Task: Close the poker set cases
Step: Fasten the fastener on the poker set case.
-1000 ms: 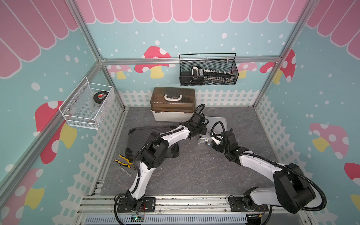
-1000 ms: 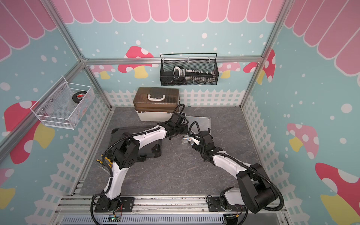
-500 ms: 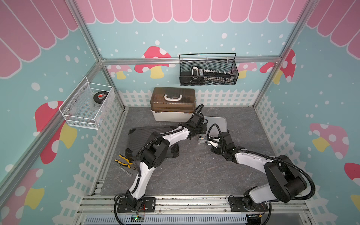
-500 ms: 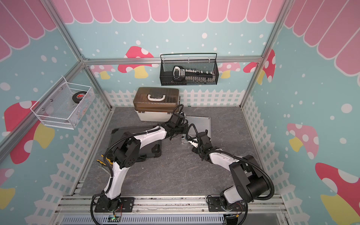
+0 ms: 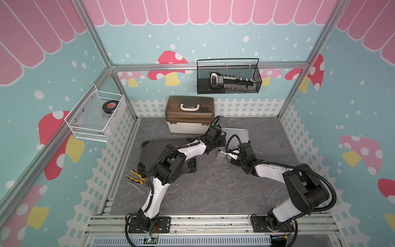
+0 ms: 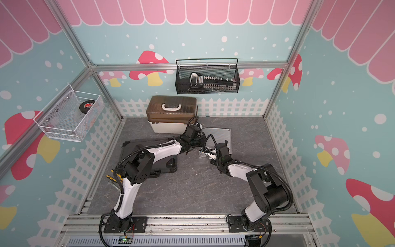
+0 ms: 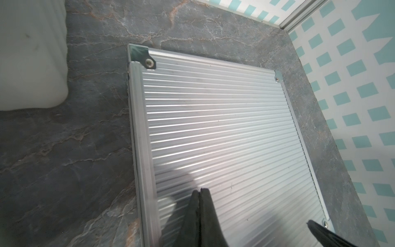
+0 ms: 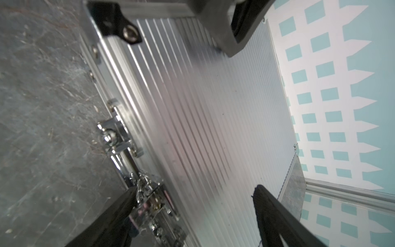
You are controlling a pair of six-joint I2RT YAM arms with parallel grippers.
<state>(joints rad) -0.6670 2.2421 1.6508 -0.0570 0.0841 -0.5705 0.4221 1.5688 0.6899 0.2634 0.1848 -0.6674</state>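
The silver poker set case (image 7: 224, 128) lies flat on the floor with its ribbed lid on top, seen in both top views (image 5: 237, 134) (image 6: 220, 134). My left gripper (image 7: 201, 190) is shut, and its tips rest on the lid near a front corner. My right gripper (image 8: 194, 190) stands open at the case's front edge (image 5: 227, 153). One of its fingers (image 8: 119, 209) is beside a shiny metal latch (image 8: 149, 198) and the other is over the lid. The larger black poker set case (image 5: 154, 147) (image 6: 136, 147) lies flat to the left, partly hidden by my left arm.
A cream box with a brown lid (image 5: 190, 115) stands just behind the cases. Pliers (image 5: 136, 177) and a wrench (image 5: 137, 188) lie by the left fence. A black wire basket (image 5: 228, 77) hangs on the back wall and a white one (image 5: 96, 117) on the left wall.
My right gripper has slid a little to the left along the silver case's front edge and come down a little. The left arm stays on the lid.
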